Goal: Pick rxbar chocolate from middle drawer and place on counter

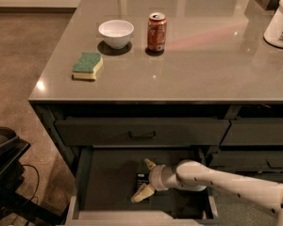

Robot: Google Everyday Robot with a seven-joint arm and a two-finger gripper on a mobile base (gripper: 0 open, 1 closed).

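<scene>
Reaching into middle drawer (104, 185), tool (140, 181) spreads fingers (142, 193) around rxbar chocolate (141, 177).

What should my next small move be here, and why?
Probably close the jaws. The gripper is down inside the open middle drawer, its jaws spread with the rxbar chocolate lying between them on the drawer floor, so it looks lined up for a grasp. Nothing is held yet, and placing on the counter can only follow once the bar is gripped.

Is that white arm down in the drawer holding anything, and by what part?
Nothing yet, it seems: the gripper is in the middle drawer, fingers spread either side of the rxbar chocolate.
</scene>
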